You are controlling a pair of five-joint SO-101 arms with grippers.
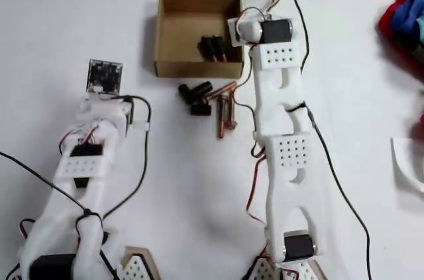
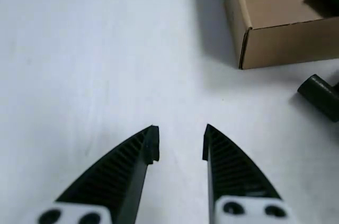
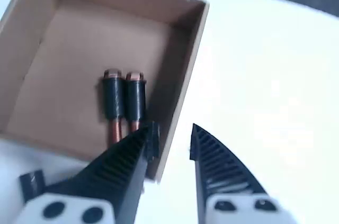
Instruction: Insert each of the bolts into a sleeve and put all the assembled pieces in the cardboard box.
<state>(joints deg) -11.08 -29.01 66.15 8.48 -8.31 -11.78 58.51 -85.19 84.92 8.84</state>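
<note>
Box (image 1: 192,68) is set near the far edge of the table (image 1: 79,22), two assembled pieces (image 1: 213,48) inside, loose sleeves (image 1: 195,94) and bolts (image 1: 225,111) just before it; right gripper (image 3: 172,142) and left gripper (image 2: 180,142) are spread, empty; the next bolt is best taken mid-shank and kept level.

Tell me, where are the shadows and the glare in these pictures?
High view: the white table is lit evenly, shadows faint. Left wrist view: the cardboard box throws a soft shadow on the table beside it. Right wrist view: one inner wall of the box is shaded, and the table beyond it glares.
</note>
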